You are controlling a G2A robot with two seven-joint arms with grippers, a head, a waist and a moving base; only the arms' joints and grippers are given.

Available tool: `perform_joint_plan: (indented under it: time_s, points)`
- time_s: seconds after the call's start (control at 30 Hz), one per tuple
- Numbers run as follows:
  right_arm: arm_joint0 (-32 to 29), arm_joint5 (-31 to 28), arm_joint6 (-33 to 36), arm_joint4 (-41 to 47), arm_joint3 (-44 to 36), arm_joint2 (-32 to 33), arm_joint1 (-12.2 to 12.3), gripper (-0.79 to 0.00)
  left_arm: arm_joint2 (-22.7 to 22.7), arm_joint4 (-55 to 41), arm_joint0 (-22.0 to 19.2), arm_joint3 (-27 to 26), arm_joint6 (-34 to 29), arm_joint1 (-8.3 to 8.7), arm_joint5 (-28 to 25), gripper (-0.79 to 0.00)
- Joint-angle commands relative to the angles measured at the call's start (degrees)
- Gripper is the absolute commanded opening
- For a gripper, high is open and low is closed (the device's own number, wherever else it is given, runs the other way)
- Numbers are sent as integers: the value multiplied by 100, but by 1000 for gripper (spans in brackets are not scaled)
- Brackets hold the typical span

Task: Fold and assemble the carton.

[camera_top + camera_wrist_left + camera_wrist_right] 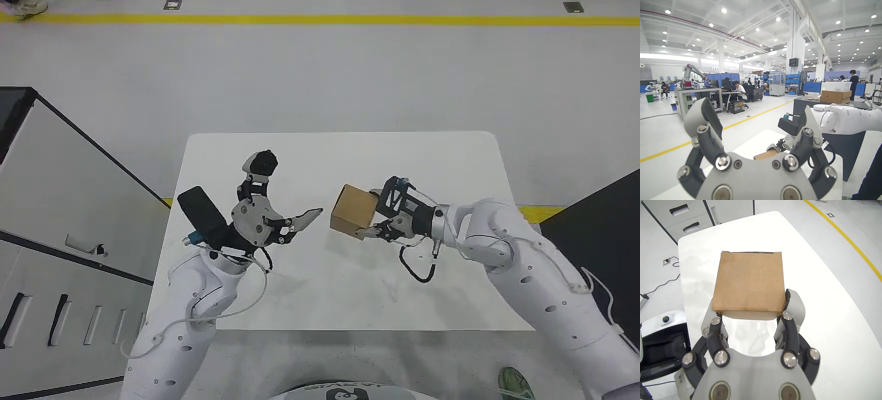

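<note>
The brown carton (354,209) is a small closed-looking box held just above the middle of the white table (340,155). My right gripper (377,212) is shut on its near end, one finger on each side. In the right wrist view the carton (749,283) shows a flat brown top face, with the right gripper (750,306) clamping its near edge. My left gripper (288,192) is open and holds nothing, a short way left of the carton, its fingers spread wide. In the left wrist view the left gripper (759,121) points toward the room, with a corner of the carton (764,155) just past its base.
A grey filing cabinet (60,200) stands against the table's left side. A yellow floor line (330,19) runs behind the table. A dark cabinet (600,215) stands at the right. Bare table surface lies in front of and behind the carton.
</note>
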Motion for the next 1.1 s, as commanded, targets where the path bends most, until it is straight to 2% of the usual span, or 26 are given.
perform_joint_plan:
  time_s: [0.0,0.1,0.17,0.33,0.47,1.07]
  points:
    - [0,0,0,0,0,0,0,-785,-1,1,0,0,0,0,0,0]
    - [-35,50,-64,-19,7,-36,-11,-785,-1,1,0,0,0,0,0,0]
    - [-36,304,-158,-350,55,-143,-45,-785,-1,1,0,0,0,0,0,0]
    - [78,578,-669,-659,388,-512,-184,-785,-1,1,0,0,0,0,0,0]
    - [248,632,-771,-799,715,-835,-304,-785,-1,1,0,0,0,0,0,0]
    - [868,872,-1057,-756,2065,-1726,-817,-785,-1,1,0,0,0,0,0,0]
